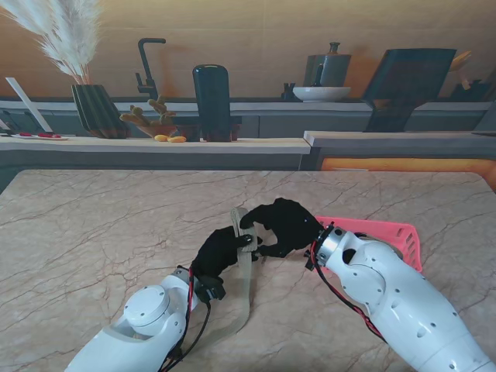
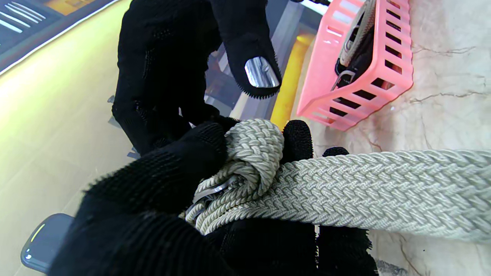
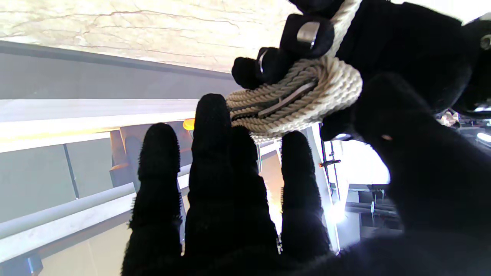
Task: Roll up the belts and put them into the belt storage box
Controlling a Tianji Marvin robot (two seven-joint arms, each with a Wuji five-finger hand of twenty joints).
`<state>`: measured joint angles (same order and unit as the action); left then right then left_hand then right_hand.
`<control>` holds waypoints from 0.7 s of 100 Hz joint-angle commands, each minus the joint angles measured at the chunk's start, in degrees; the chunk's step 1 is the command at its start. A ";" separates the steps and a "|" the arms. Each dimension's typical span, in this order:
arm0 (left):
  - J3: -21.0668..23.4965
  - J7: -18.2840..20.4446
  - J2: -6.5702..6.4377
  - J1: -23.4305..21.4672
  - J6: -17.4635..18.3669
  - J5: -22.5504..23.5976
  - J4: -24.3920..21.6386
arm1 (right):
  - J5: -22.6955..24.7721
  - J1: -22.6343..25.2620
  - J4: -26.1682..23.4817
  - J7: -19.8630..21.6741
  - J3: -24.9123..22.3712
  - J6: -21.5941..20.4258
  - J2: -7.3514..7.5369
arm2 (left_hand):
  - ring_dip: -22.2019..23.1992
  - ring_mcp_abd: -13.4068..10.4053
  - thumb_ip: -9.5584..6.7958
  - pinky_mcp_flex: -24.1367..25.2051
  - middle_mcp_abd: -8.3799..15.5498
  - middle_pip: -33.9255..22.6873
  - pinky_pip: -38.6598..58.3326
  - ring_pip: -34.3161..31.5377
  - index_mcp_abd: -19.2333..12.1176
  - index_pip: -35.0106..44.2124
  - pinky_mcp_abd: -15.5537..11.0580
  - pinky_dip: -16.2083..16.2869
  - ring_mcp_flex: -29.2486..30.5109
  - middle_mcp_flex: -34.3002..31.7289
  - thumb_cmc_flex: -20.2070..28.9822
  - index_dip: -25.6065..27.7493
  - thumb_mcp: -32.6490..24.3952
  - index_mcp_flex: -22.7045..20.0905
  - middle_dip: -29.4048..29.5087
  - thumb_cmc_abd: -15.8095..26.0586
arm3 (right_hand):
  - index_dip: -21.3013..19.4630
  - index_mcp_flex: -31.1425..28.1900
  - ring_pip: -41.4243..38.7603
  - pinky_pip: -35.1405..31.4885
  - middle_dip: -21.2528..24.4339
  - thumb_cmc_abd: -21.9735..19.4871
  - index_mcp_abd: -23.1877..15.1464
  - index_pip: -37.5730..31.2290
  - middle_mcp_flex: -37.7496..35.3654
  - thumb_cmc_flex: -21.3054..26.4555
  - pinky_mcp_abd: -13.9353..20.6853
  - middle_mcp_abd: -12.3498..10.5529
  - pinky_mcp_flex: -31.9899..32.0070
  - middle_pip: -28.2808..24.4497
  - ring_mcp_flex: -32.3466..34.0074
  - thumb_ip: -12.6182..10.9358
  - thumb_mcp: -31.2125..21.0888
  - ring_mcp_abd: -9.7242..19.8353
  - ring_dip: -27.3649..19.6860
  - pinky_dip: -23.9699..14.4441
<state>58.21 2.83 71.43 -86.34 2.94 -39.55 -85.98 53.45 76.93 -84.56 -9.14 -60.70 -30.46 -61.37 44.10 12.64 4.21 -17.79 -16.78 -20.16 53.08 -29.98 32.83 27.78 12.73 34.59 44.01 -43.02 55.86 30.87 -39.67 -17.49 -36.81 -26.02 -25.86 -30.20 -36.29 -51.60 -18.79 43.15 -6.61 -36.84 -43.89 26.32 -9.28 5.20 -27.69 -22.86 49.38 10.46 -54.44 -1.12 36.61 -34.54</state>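
Note:
A beige braided belt (image 1: 246,271) lies along the table, its far end wound into a small roll (image 2: 253,153) with a metal buckle inside. My left hand (image 1: 219,253) is shut on that roll, fingers wrapped around it (image 3: 299,96). My right hand (image 1: 284,225) hovers just beyond the roll with its fingers (image 3: 215,184) extended and apart, thumb beside the coil, gripping nothing. The pink slotted storage box (image 1: 395,235) stands to the right, partly hidden behind my right forearm. It holds another rolled belt (image 2: 355,38). The loose strap (image 2: 383,191) runs back toward me.
The marble table (image 1: 93,232) stretches out to the left and far side. Behind its far edge a counter carries a dark vase with feathers (image 1: 97,108), a tap (image 1: 147,66) and a dark container (image 1: 211,101).

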 commanded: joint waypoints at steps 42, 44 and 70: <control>-1.93 0.71 0.40 3.16 2.70 7.83 -1.24 | 1.78 9.71 -11.22 -3.91 -12.09 2.57 -0.73 | 10.09 -4.14 -2.04 0.06 18.53 -18.87 5.98 -11.12 -34.74 16.55 0.98 -3.07 4.31 -6.89 13.02 7.74 -8.49 -5.83 -17.36 4.94 | -4.53 6.30 -0.09 1.59 -3.59 -7.28 -3.73 -3.47 1.44 -3.13 0.77 -2.53 0.50 -8.26 -1.83 -4.16 7.95 1.44 0.28 -2.93; -2.02 1.14 0.29 3.29 2.89 8.13 -1.05 | 1.38 9.75 -11.34 -3.62 -12.32 3.07 -0.77 | 10.15 -4.05 -1.99 0.18 18.66 -18.96 5.86 -11.08 -34.88 16.52 0.93 -3.11 4.19 -6.86 13.06 7.79 -8.35 -5.87 -17.68 5.11 | -4.28 6.94 -0.11 1.68 -3.59 -7.72 -2.71 -2.89 2.47 -3.08 0.84 -2.17 0.58 -8.20 -2.00 -4.30 9.04 1.43 0.29 -2.96; -3.18 5.90 -0.79 4.93 4.83 10.39 1.03 | -12.44 8.41 -10.33 5.08 -12.48 9.72 -1.49 | 10.11 -3.68 -1.81 0.62 18.29 -18.35 4.71 -9.93 -35.64 16.45 0.91 -3.32 3.80 -7.03 13.45 8.43 -7.69 -6.62 -19.64 5.68 | -2.58 16.98 -0.30 2.34 -2.22 -10.46 4.93 3.91 15.10 -4.70 1.70 1.74 1.25 -6.54 -5.29 -5.28 19.30 0.77 0.08 -3.37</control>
<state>55.18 7.94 70.83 -81.59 7.59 -29.21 -85.19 42.37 85.85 -95.36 -6.16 -73.20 -21.68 -62.39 52.38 12.72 4.47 -17.37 -7.25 -25.92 57.63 -33.99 9.12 38.66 13.55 31.94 44.01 -43.39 57.89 38.08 -40.05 -20.59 -52.12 -26.79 -29.05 -15.83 -36.44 -50.63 -21.88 34.17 -3.12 -34.14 -31.96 23.47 -9.06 5.82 -27.07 -30.60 45.92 6.93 -36.84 -0.72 36.72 -36.55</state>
